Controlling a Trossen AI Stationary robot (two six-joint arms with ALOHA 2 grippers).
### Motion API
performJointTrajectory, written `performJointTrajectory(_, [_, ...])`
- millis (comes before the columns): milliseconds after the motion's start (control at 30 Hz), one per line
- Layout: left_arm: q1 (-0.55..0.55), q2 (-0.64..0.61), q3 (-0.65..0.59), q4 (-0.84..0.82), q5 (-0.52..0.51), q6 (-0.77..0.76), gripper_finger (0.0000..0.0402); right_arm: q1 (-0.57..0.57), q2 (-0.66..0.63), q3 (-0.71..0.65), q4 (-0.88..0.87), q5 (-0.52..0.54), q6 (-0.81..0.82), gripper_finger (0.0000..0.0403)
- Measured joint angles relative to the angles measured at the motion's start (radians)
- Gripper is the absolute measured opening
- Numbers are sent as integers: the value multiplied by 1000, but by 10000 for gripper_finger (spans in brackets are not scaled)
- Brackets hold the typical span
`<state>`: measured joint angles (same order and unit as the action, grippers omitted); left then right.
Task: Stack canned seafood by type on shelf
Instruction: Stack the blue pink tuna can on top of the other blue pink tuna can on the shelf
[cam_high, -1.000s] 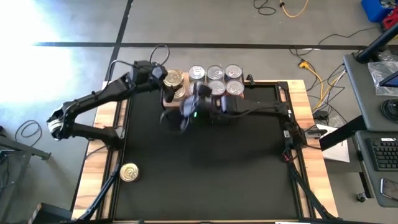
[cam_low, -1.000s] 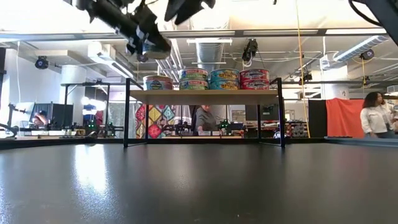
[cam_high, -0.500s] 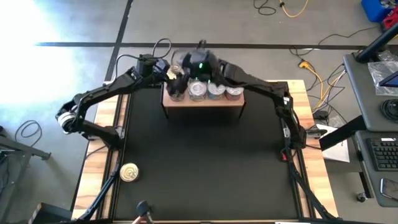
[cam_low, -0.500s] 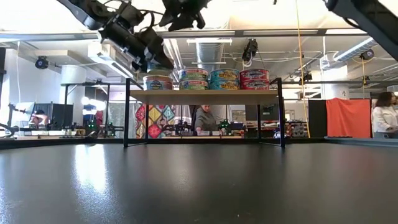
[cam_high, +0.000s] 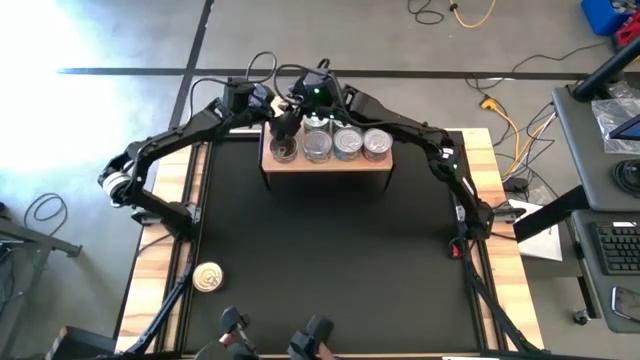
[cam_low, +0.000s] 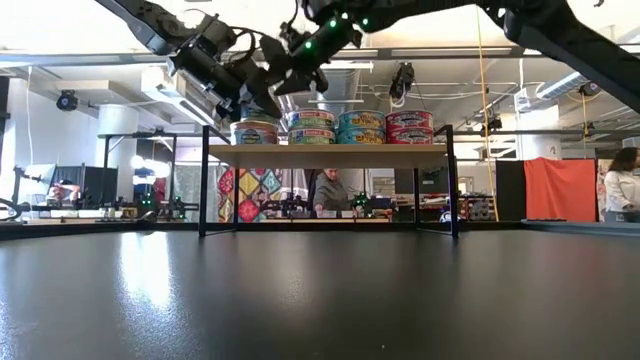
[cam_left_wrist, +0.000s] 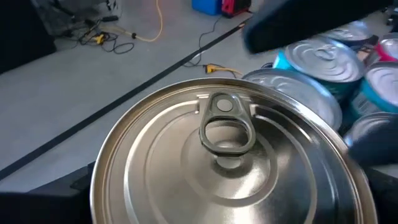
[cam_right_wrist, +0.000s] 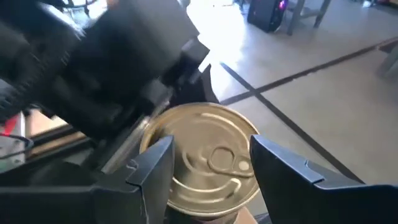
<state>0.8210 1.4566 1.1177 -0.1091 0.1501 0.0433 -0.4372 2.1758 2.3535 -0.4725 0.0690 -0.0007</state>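
Observation:
The light-wood shelf (cam_high: 325, 165) stands at the table's far side with several silver-lidded cans (cam_high: 347, 142) in stacks on it (cam_low: 361, 127). A gold-lidded can (cam_right_wrist: 208, 162) is held tilted above the shelf's left end (cam_low: 254, 132). My left gripper (cam_high: 279, 132) reaches it from the far left and is shut on it. My right gripper (cam_right_wrist: 211, 165) hovers open just above the same can, its fingers to either side and clear of it. Another gold can (cam_high: 207, 277) lies on the table at the near left. My left gripper holds the gold-lidded can by its rim (cam_right_wrist: 144, 134), slanting down from the table's far left. Its fingers are mostly hidden by the can's lid (cam_left_wrist: 227, 155) in its own view. The can is tilted above the shelf's left end (cam_low: 254, 125).
The black table top (cam_high: 330, 260) lies open in front of the shelf. Both arms crowd the shelf's left far corner (cam_high: 300, 105). Dark objects (cam_high: 315, 338) show at the table's near edge. People (cam_low: 328, 190) move in the room behind.
My right gripper has swung up from in front of the shelf, over it to its far left, and come down above the gold can. My left gripper has gone down a little toward the shelf's left end.

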Motion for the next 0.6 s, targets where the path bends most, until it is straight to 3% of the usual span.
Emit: performJointTrajectory(600, [7, 12, -2, -59, 20, -37, 374, -6, 63, 0, 13, -37, -8, 201])
